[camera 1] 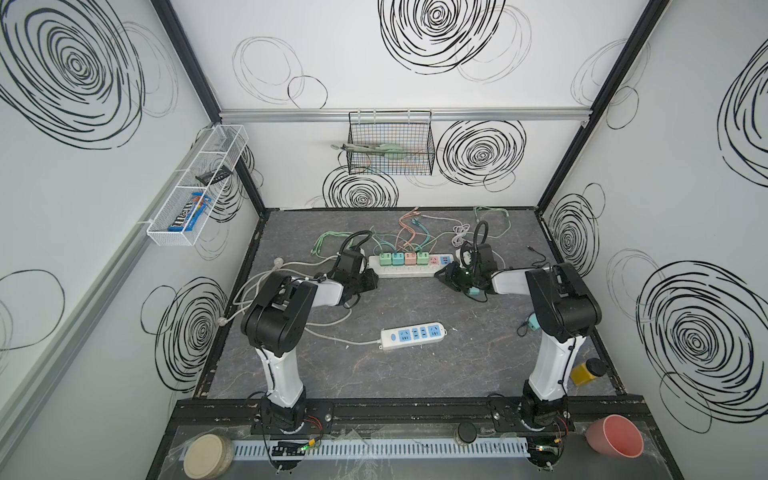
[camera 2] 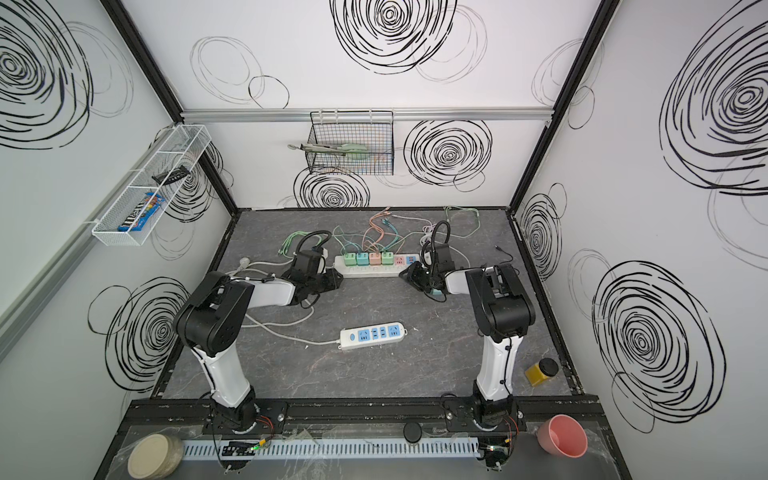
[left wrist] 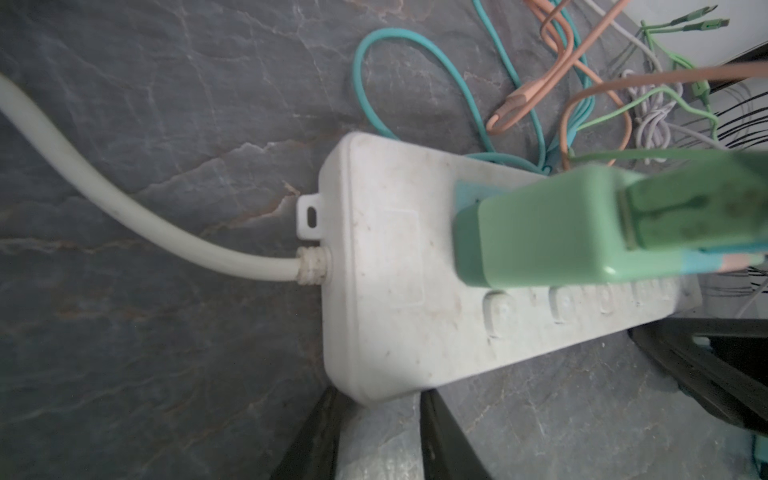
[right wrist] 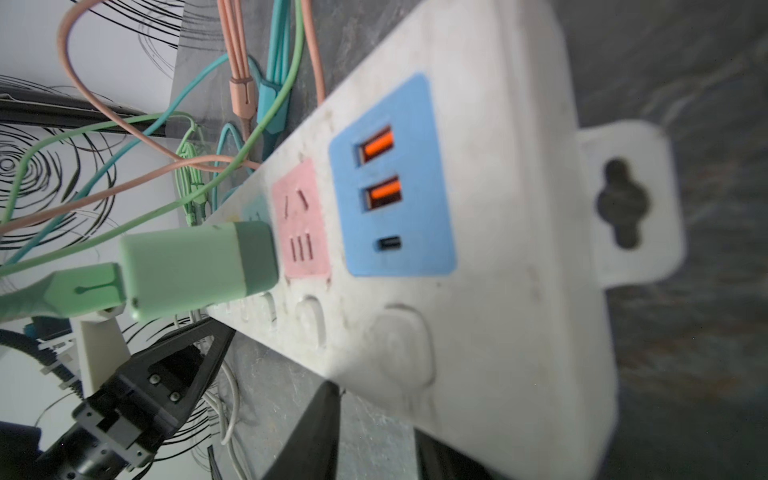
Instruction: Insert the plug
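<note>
**Item 1.** White power strip, lying along the back of the grey marbled tabletop. No lettering can be read on it.
- Four charger cubes sit in a row in its sockets: green, teal, peach, green.
- Green charger plug: fully seated and upright, just beside the free pink socket. Its green cable trails off.
- Blue USB panel: two orange ports and one small dark port, at the end with the hanging tab.

**Item 2.** Left gripper, at the strip's cord end. Its jaws stand narrowly apart with bare table between the fingers. It holds nothing.

**Item 3.** Right gripper, at the strip's USB end. Its jaws are parted at the strip's near edge and hold nothing.

**Item 4.** Second power strip, short with blue sockets, lying unplugged-into at mid-table.

**Item 5.** Blue packet in the white wire wall basket, printed "m&m's".
</note>
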Tool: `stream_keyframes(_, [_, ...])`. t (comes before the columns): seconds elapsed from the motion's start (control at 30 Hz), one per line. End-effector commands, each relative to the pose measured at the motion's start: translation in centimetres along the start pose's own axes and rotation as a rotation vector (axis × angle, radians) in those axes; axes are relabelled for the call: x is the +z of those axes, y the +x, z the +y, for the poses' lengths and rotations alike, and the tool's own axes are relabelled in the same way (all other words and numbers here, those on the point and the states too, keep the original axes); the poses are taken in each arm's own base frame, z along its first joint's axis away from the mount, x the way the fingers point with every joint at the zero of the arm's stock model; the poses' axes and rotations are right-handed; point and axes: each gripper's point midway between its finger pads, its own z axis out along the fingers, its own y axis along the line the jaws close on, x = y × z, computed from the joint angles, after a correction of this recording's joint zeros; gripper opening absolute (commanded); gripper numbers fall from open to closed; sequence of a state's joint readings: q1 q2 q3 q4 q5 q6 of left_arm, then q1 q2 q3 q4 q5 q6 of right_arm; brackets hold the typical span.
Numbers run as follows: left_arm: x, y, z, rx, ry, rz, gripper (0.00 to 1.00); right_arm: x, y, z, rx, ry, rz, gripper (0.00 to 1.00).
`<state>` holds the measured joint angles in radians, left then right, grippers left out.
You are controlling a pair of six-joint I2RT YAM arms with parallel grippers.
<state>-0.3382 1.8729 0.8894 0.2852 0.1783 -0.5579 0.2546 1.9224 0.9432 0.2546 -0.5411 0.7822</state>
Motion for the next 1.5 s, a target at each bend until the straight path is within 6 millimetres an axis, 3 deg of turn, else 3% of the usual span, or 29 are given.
stream_keyframes(0.0, [-0.4,-1.7,-0.4,0.035,-0.001,-0.051,0.39,-1.1,-0.6,1.1,-0.083,0.015,-0.055,0.5])
stream_keyframes(0.2, [-2.7,-2.8,-2.1,0.066,0.021,-0.09,0.52,-3.7,0.7,4.5,-0.341,0.003,-0.08,0.8])
stream_keyframes(0.33, [-4.4,-3.2,-2.5,0.064,0.013,-0.126,0.59,-4.2,2.2,6.1,-0.492,0.032,-0.064,0.98])
stream_keyframes(0.6, [-7.8,-4.1,-2.2,0.067,-0.038,-0.213,0.77,-5.0,5.0,9.5,-0.752,0.002,-0.088,0.97])
stream_keyframes(0.87, [-12.6,-5.7,-2.7,0.038,-0.022,-0.332,1.0,-6.4,7.1,12.6,-1.016,-0.059,-0.151,0.97])
stream_keyframes(1.0, [-15.1,-6.3,-2.6,0.043,-0.036,-0.388,0.96,-6.6,9.2,13.2,-1.157,-0.099,-0.095,0.97])
stream_keyframes(1.13, [-17.5,-6.9,-2.6,0.031,-0.036,-0.438,0.96,-6.1,12.1,13.1,-1.266,-0.174,-0.003,0.97])
stream_keyframes(1.23, [-19.4,-7.4,-2.7,0.023,-0.035,-0.486,0.96,-5.6,15.6,12.4,-1.4,-0.23,0.125,0.97])
stream_keyframes(1.47, [-22.1,-8.1,-1.8,-0.001,-0.057,-0.571,0.96,-4.2,22.5,8.8,-1.682,-0.206,0.418,0.97])
